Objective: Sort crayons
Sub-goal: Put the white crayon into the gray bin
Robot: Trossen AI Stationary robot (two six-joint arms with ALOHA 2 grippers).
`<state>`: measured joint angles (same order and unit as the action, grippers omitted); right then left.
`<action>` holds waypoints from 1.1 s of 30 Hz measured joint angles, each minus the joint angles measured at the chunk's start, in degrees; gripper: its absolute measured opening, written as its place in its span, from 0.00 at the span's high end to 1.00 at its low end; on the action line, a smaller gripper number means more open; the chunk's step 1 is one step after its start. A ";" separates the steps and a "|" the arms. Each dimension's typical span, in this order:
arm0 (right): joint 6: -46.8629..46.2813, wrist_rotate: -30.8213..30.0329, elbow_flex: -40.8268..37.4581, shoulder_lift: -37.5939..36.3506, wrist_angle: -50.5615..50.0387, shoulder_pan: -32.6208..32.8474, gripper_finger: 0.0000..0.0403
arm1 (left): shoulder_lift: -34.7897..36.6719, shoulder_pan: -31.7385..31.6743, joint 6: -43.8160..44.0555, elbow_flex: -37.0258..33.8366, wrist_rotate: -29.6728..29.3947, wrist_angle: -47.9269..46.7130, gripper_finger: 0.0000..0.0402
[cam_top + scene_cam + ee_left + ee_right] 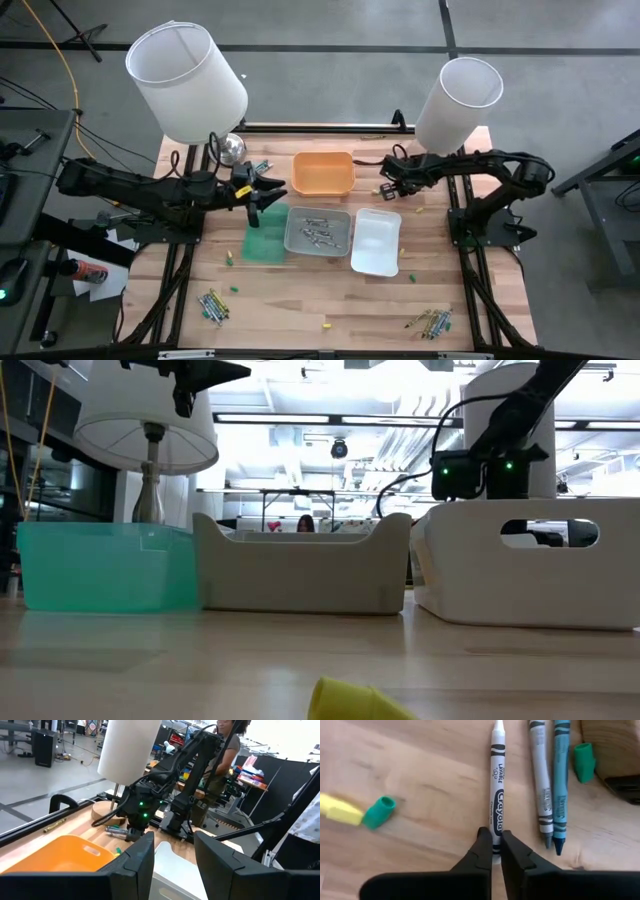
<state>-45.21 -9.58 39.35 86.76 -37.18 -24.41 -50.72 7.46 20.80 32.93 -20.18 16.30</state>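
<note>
Item: white crayon, lying flat on the desk at about two o'clock from the desk's centre, between the orange tray and the right lamp.

Handling: judged light, stiff, brittle if bent; paper wrap gives fair friction. Best taken across the barrel, near the middle, not the tip.

Right end effector: pressed down onto the desk, fingers closed together at the crayon's lower end, nothing between them.

Neighbours: grey crayon and blue crayon just beside it; green stubs and a yellow stub near.

Left end effector: hovers over the green tray, fingers parted, holding nothing visible.

Farther: grey tray, white tray.
</note>
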 joint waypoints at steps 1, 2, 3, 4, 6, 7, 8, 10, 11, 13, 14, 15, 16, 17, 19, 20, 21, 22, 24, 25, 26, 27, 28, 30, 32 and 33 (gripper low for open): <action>0.24 0.21 -0.10 -0.60 -0.01 0.51 0.99 | 0.26 0.00 0.00 0.00 -0.02 0.36 0.68; 0.28 1.33 -0.22 -1.54 -0.40 0.96 0.99 | 0.32 0.00 0.02 0.10 0.00 0.52 0.68; 0.27 3.23 -0.30 -2.85 -0.85 1.38 0.99 | 0.64 0.00 0.00 0.11 0.00 0.21 0.68; 0.26 3.99 -0.44 -4.49 -1.23 1.78 0.99 | 1.28 0.00 -0.01 -0.02 0.01 -0.35 0.68; -0.24 3.22 -0.36 -8.87 -0.25 2.49 0.99 | 2.32 0.01 -0.02 0.06 0.00 0.29 0.68; -0.57 2.20 -0.31 -11.33 0.05 2.98 0.99 | 2.88 0.02 -0.02 0.11 0.00 0.20 0.68; -0.78 1.48 -0.31 -13.77 0.67 3.64 0.99 | 3.55 0.00 -0.02 0.08 0.00 -0.26 0.68; -0.98 0.96 -0.31 -19.20 3.50 5.59 1.00 | 4.76 0.02 -0.58 0.04 0.00 -0.14 0.68; -0.94 0.55 -0.31 -21.83 5.65 6.66 1.00 | 5.29 0.02 -1.22 0.08 0.00 0.04 0.68; -0.55 -0.63 -0.28 -26.60 10.99 9.09 1.00 | 6.46 0.02 -2.58 0.04 -0.04 -0.35 0.68; 0.17 -1.17 -0.28 -28.62 14.51 10.46 1.00 | 6.78 0.01 -3.27 0.04 -0.07 0.01 0.68; 1.02 -1.28 -0.28 -30.38 18.43 11.82 1.00 | 7.06 0.01 -3.66 0.07 -0.11 0.14 0.68; 2.35 -1.38 -0.22 -31.74 22.75 13.37 1.00 | 7.35 0.01 -4.09 0.06 -0.40 -0.15 0.68; 4.11 -1.38 -0.20 -32.64 27.48 14.97 1.00 | 7.55 0.02 -4.60 0.04 -0.64 -0.23 0.68; 9.20 -1.47 -0.17 -33.28 36.93 18.39 1.00 | 7.63 0.00 -5.05 0.04 -0.68 -0.03 0.68; 12.21 -1.56 -0.17 -33.15 41.83 20.12 1.00 | 7.59 0.00 -5.03 0.04 -0.68 -0.09 0.68; 15.54 -1.59 -0.16 -32.72 46.48 21.86 1.00 | 7.54 0.00 -5.03 0.04 -0.68 -0.19 0.68; 18.58 -1.58 -0.10 -31.88 50.87 23.65 1.00 | 7.51 0.00 -5.03 0.04 -0.68 -0.19 0.68; 23.55 -1.56 -0.04 -29.98 56.99 26.61 1.00 | 7.20 0.02 -5.03 0.04 -0.67 -0.06 0.68; 25.56 -1.55 -0.07 -28.89 59.57 27.88 1.00 | 6.98 0.02 -5.01 0.04 -0.66 -0.13 0.68; 27.19 -1.57 -0.06 -27.88 61.48 28.97 1.00 | 6.84 0.01 -5.02 0.04 -0.66 -0.27 0.68; 28.40 -1.63 -0.07 -26.93 62.88 29.81 1.00 | 6.79 0.02 -5.02 0.02 -0.66 -0.28 0.68; 29.14 -1.78 -0.07 -26.16 63.88 30.47 1.00 | 6.73 0.02 -5.01 0.02 -0.66 -0.07 0.68; 29.65 -1.80 -0.07 -24.79 65.19 31.33 1.00 | 6.57 0.02 -5.01 0.02 -0.66 -0.21 0.68; 29.19 -1.80 -0.07 -24.03 65.47 31.40 1.00 | 6.55 0.02 -5.01 0.02 -0.66 -0.21 0.68; 28.81 -1.85 -0.07 -23.81 65.56 31.37 1.00 | 6.58 0.02 -5.01 0.02 -0.66 -0.16 0.68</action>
<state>-16.40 -11.43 39.29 62.95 28.37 6.96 -44.14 7.49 15.79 32.95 -20.84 16.14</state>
